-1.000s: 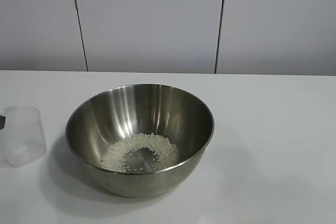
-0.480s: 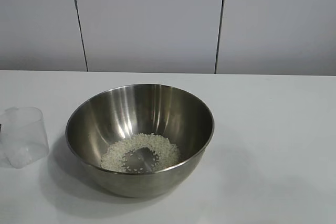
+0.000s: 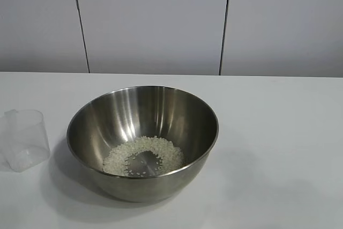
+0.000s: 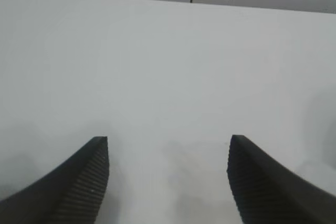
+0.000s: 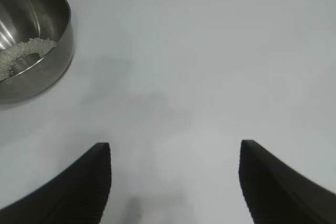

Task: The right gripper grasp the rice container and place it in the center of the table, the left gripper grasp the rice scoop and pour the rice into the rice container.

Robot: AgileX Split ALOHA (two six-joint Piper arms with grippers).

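Rice [image 3: 143, 156] lies in the bowl [image 3: 161, 111]; the scoop [image 3: 25, 139], seemingly empty, stands at its 9 o'clock. Left gripper [image 4: 168, 153] and right gripper [image 5: 176, 156] are spread apart, holding nothing.

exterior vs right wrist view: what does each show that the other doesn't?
Exterior only: the rice scoop, upright on the table beside the rice container, apart from it; also the panelled back wall.

Right wrist only: the right gripper, jaws open over bare table, nothing between them.

Both: the rice container, upright, with the rice lying in its bottom, on the white table.
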